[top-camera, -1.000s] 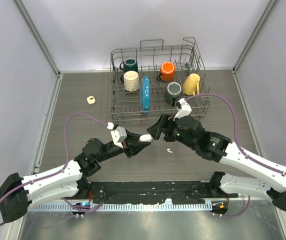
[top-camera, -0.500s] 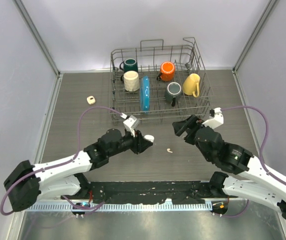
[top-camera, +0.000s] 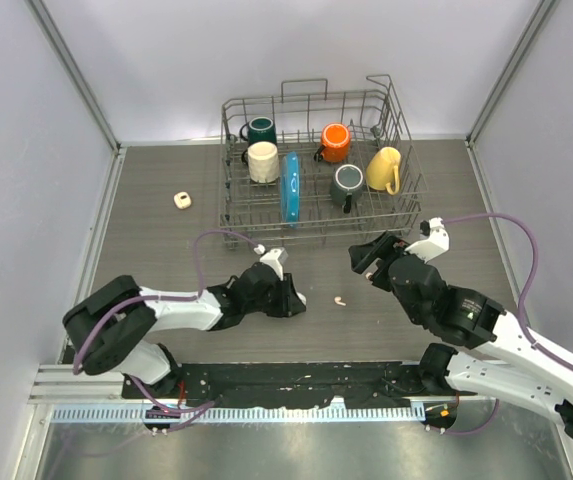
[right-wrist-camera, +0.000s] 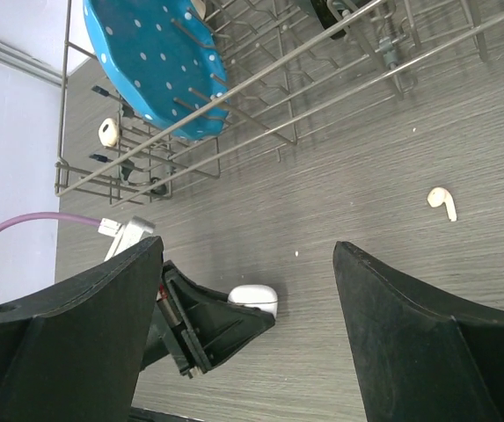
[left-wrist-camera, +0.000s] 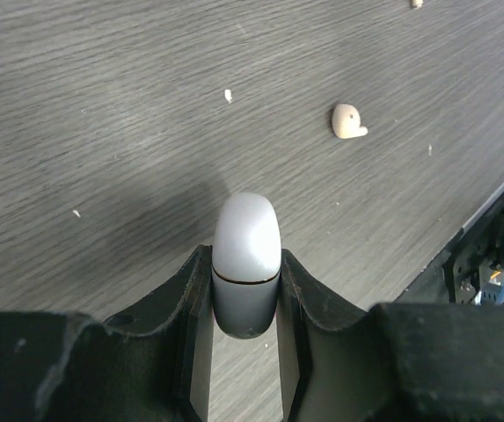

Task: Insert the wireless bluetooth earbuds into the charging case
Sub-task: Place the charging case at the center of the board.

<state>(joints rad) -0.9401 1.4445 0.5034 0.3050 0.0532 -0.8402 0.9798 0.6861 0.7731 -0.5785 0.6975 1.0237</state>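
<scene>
The left gripper (left-wrist-camera: 246,268) pinches the white charging case (left-wrist-camera: 246,230) (its lid looks closed) low over the table (left-wrist-camera: 102,105), the right gripper (right-wrist-camera: 247,248) hangs spread, and the loose earbud (left-wrist-camera: 348,121) lying between them could skid away from a clumsy pinch

Dark wood-grain table (top-camera: 146,180): wire dish rack (top-camera: 316,222) at back, cream earbud (top-camera: 339,299) mid-front, small cream lump (top-camera: 181,200) left.

Dark grey wood-grain tabletop (top-camera: 146,200) all round the right gripper (top-camera: 364,258), plain pale lavender walls (top-camera: 266,50) boxing it in beyond it, grey metal posts (top-camera: 76,75) running into the far corners. Lighting's soft and even.
</scene>
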